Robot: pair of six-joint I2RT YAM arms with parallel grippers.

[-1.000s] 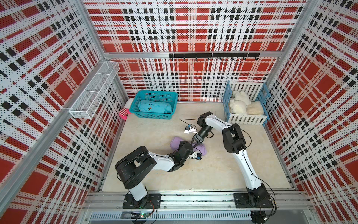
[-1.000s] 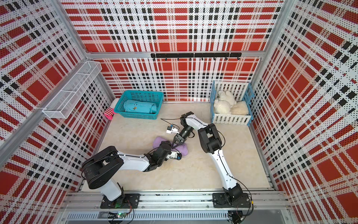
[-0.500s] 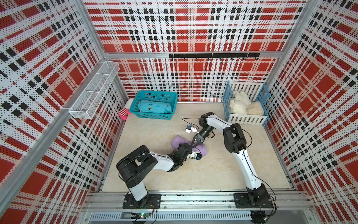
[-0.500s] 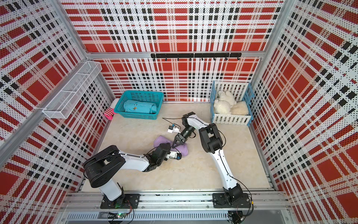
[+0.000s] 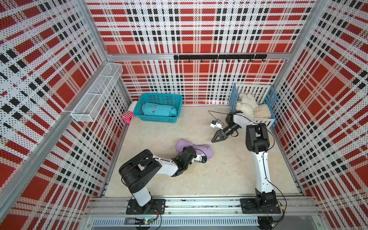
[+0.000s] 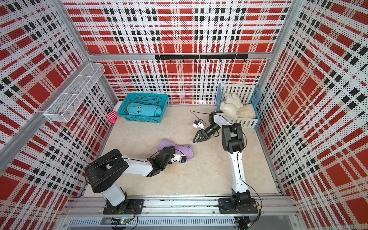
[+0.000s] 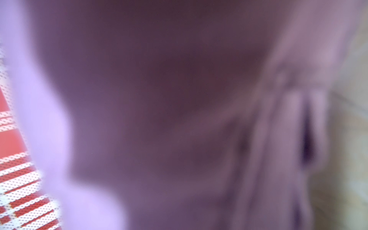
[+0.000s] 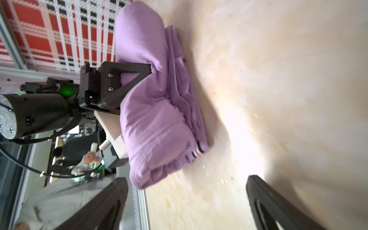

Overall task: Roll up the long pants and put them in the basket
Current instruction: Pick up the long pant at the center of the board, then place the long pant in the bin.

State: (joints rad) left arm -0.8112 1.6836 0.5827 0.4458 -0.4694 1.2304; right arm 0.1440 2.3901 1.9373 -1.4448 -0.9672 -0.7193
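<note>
Only the right wrist view shows the striped waistband [image 8: 199, 150] at one end of the long pants [image 8: 151, 111], a lilac roll lying mid-table [image 5: 219, 175]. The left wrist view gives just blurred cloth. The left gripper [image 8: 146, 70] pinches into the roll. The right gripper [image 5: 216, 136] hangs near it, splayed wide, holding nothing.

I see the table [image 5: 159, 131] bearing the long pants [image 5: 204, 149] mid-frame (rolled, lilac), teal basket [image 5: 155, 118] upper left, crate [image 5: 261, 120] upper right.

Top views overhead, share whole table [image 5: 159, 129]; left wrist view against long pants [image 7: 159, 99].
</note>
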